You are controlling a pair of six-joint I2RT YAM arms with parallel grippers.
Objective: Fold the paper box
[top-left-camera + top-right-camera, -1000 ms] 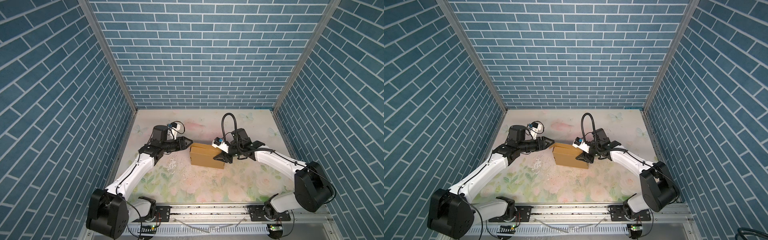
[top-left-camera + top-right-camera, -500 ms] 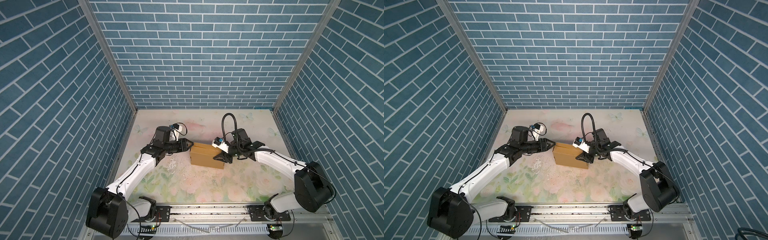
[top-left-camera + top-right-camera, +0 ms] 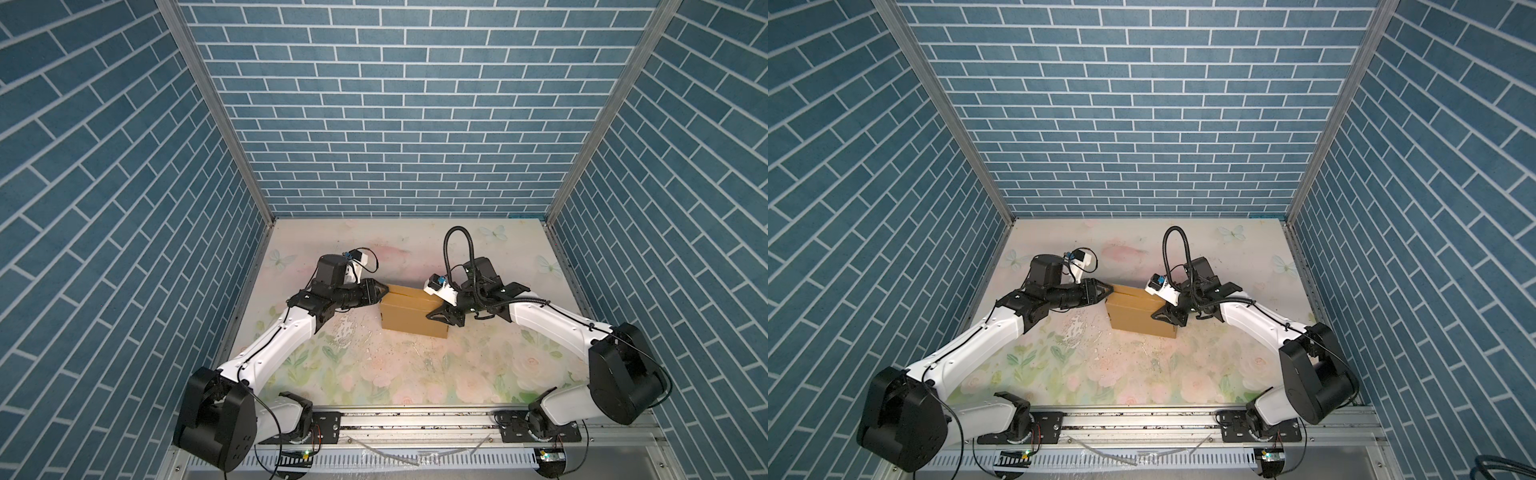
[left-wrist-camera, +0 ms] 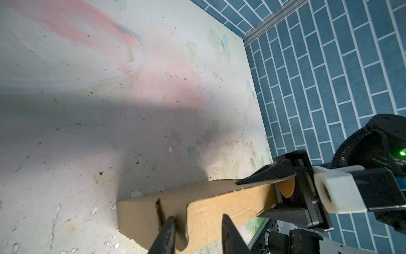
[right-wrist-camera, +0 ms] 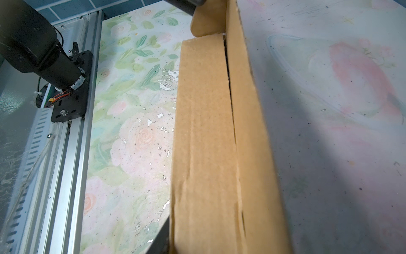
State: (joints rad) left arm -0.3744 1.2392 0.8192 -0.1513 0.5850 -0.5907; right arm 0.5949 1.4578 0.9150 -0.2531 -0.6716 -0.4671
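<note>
We see the plain brown paper box (image 3: 411,318) with bare floral table (image 3: 374,374) all round it; left gripper (image 3: 383,291) apart astride its end flap, right gripper (image 3: 434,316) clamped on its opposite end

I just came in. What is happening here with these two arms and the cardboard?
Two robot arms are folding the paper box, which stands in the middle of the flowered table. The right gripper is clamped on one end of it, a finger on each side. The left gripper is at the opposite end, its fingers on either side of a rounded tab; whether they pinch it cannot be told. The box looks nearly closed, with a narrow slit along its top.
</note>
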